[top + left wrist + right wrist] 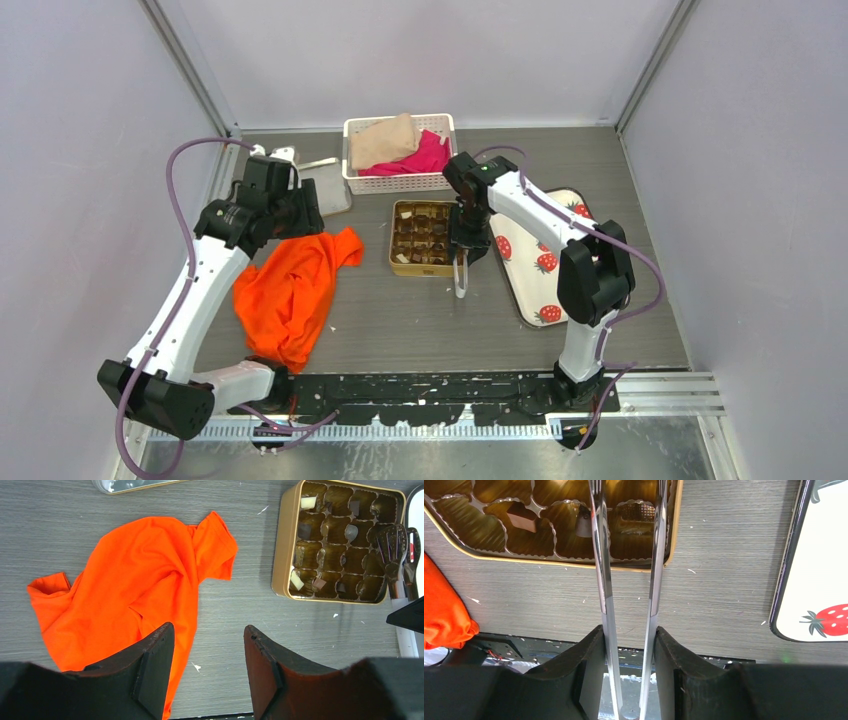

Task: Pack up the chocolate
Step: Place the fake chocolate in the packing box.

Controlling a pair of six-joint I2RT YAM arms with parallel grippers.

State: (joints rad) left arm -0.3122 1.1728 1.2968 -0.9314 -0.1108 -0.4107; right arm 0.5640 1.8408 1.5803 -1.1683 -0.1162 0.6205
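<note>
Across the tin's (pixel 574 562) near edge, right gripper (pixel 626 630) clamps tongs (pixel 603 580); left gripper (pixel 207 630) gapes above orange cloth (pixel 135 580)

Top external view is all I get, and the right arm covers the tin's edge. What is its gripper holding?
Observer: The right gripper clamps metal tongs, their arms reaching over a corner of the gold tin.
Operator: Left gripper carrying anything?
Observer: No, the left gripper is open and empty, near the orange shirt.
Operator: Tin full?
Observer: No, several compartments are bare; chocolates sit in others.
</note>
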